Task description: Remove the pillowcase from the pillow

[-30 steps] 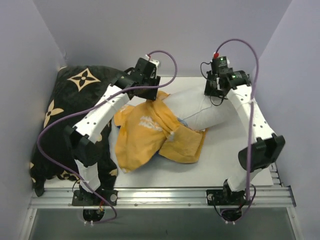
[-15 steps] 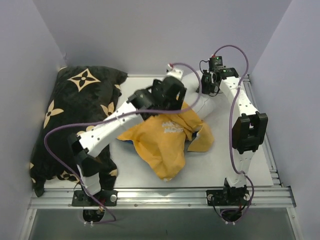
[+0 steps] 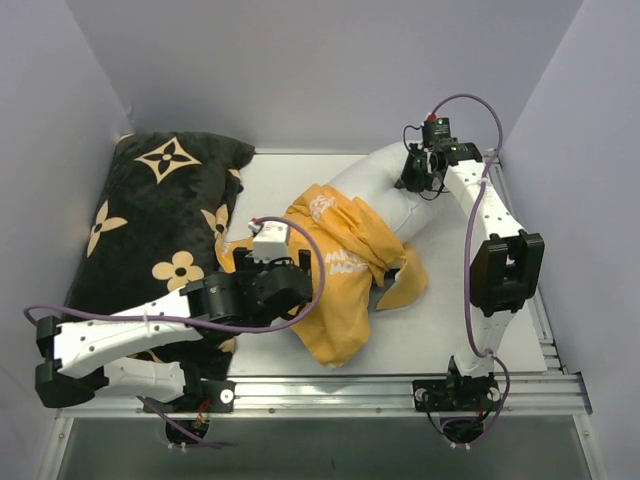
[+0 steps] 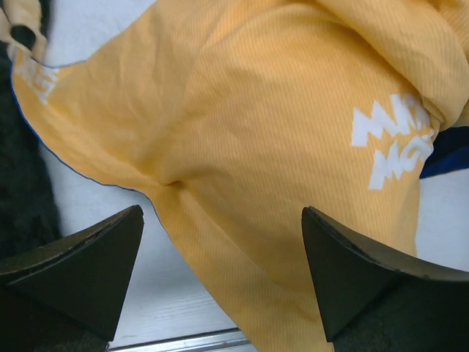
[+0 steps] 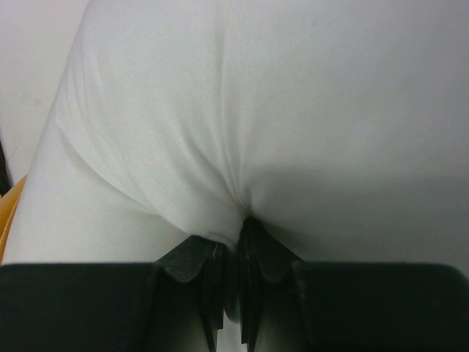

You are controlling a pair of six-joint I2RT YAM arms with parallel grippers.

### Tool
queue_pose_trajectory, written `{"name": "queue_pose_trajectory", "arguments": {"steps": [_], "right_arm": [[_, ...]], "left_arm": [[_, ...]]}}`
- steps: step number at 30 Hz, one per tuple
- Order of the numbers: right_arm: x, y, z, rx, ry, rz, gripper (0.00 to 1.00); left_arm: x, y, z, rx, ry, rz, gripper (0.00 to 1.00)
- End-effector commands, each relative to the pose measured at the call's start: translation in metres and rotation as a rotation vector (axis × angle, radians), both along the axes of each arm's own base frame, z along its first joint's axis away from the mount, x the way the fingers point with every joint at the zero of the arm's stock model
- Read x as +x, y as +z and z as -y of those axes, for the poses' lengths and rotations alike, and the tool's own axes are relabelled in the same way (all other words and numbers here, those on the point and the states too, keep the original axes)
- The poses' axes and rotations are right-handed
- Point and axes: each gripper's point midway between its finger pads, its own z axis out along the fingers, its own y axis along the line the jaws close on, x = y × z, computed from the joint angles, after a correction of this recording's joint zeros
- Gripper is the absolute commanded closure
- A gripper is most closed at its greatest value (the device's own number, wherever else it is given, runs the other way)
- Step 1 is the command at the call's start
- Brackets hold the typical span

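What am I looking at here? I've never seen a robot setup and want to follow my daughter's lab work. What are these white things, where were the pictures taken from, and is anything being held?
These are two white robot arms bolted at the near edge of a table, each ending in a two-finger gripper. The wide picture comes from a fixed camera above and behind the arms. The two close-ups come from small cameras on the wrists, looking past each arm's own fingers.

On the table lie a white pillow and an orange-yellow pillowcase bunched over part of it. At the left is a black cushion with beige flowers.

The right gripper is shut, pinching a fold of the pillow's white fabric. The left gripper is open well above the pillowcase, holding nothing.
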Motion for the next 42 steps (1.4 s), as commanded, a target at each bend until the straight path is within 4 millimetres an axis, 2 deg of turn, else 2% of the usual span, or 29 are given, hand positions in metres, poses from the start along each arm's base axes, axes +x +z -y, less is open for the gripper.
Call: {"name": "queue_pose_trajectory", "arguments": {"steps": [1, 2, 3, 4, 5, 6, 10, 13, 17, 19, 20, 21, 23, 25, 29, 31, 32, 33, 34, 35, 36, 39, 40, 41, 42], "right_arm": [[-0.024, -0.016, -0.011, -0.010, 0.042, -0.075, 1.00], [-0.025, -0.017, -0.010, -0.010, 0.041, -0.078, 1.00], [-0.025, -0.016, -0.010, -0.013, 0.042, -0.076, 1.00], [-0.026, -0.016, -0.010, -0.015, 0.045, -0.074, 1.00], [-0.027, -0.017, -0.009, -0.022, 0.044, -0.075, 1.00], [-0.028, -0.018, -0.008, -0.024, 0.046, -0.078, 1.00], [-0.030, -0.021, -0.007, -0.030, 0.044, -0.083, 1.00], [-0.030, -0.022, -0.009, -0.032, 0.047, -0.084, 1.00], [-0.030, -0.024, -0.007, -0.043, 0.048, -0.087, 1.00], [-0.030, -0.026, -0.007, -0.047, 0.045, -0.089, 1.00], [-0.029, -0.025, -0.007, -0.046, 0.046, -0.088, 1.00], [-0.029, -0.025, -0.007, -0.044, 0.047, -0.088, 1.00], [-0.030, -0.025, -0.008, -0.044, 0.047, -0.088, 1.00], [-0.031, -0.026, -0.008, -0.045, 0.048, -0.092, 1.00], [-0.031, -0.026, -0.008, -0.047, 0.049, -0.092, 1.00], [-0.032, -0.028, -0.007, -0.058, 0.050, -0.093, 1.00], [-0.033, -0.027, -0.006, -0.062, 0.050, -0.089, 1.00], [-0.033, -0.027, -0.005, -0.066, 0.049, -0.088, 1.00], [-0.033, -0.028, -0.004, -0.070, 0.049, -0.090, 1.00], [-0.033, -0.027, -0.003, -0.073, 0.045, -0.087, 1.00], [-0.033, -0.025, -0.004, -0.072, 0.048, -0.082, 1.00], [-0.034, -0.019, -0.006, -0.065, 0.058, -0.070, 1.00], [-0.036, -0.012, -0.007, -0.063, 0.066, -0.055, 1.00], [-0.041, -0.009, -0.012, -0.067, 0.084, -0.048, 0.99], [-0.044, -0.003, -0.013, -0.080, 0.094, -0.030, 0.89]], "left_arm": [[-0.013, -0.018, 0.013, -0.199, -0.022, -0.044, 0.03], [-0.021, -0.023, 0.023, -0.246, -0.082, -0.076, 0.03], [-0.020, -0.002, 0.041, -0.390, -0.131, -0.038, 0.03], [-0.023, -0.005, 0.046, -0.420, -0.154, -0.042, 0.03], [-0.029, -0.018, 0.050, -0.431, -0.187, -0.065, 0.02], [-0.030, -0.010, 0.057, -0.499, -0.208, -0.047, 0.03], [-0.034, -0.021, 0.070, -0.508, -0.243, -0.081, 0.03], [-0.042, -0.022, 0.082, -0.516, -0.296, -0.093, 0.03], [-0.059, -0.008, 0.100, -0.625, -0.407, -0.093, 0.03], [-0.060, -0.018, 0.100, -0.599, -0.368, -0.139, 0.03], [-0.060, -0.038, 0.096, -0.506, -0.340, -0.181, 0.02], [-0.059, -0.038, 0.096, -0.497, -0.316, -0.193, 0.02], [-0.061, -0.054, 0.092, -0.434, -0.288, -0.213, 0.02], [-0.064, -0.060, 0.093, -0.428, -0.275, -0.240, 0.02], [-0.076, -0.079, 0.103, -0.385, -0.289, -0.275, 0.03], [-0.078, -0.084, 0.102, -0.368, -0.288, -0.285, 0.11], [-0.079, -0.086, 0.100, -0.362, -0.285, -0.289, 0.20], [-0.079, -0.087, 0.097, -0.366, -0.275, -0.293, 0.45], [-0.079, -0.093, 0.089, -0.345, -0.262, -0.301, 0.56], [-0.079, -0.090, 0.084, -0.356, -0.254, -0.294, 0.65], [-0.079, -0.090, 0.079, -0.355, -0.244, -0.294, 0.81], [-0.074, -0.090, 0.060, -0.346, -0.208, -0.276, 0.94], [-0.073, -0.086, 0.053, -0.349, -0.201, -0.270, 1.00], [-0.071, -0.086, 0.047, -0.346, -0.189, -0.265, 1.00], [-0.067, -0.084, 0.042, -0.343, -0.175, -0.254, 1.00]]}}
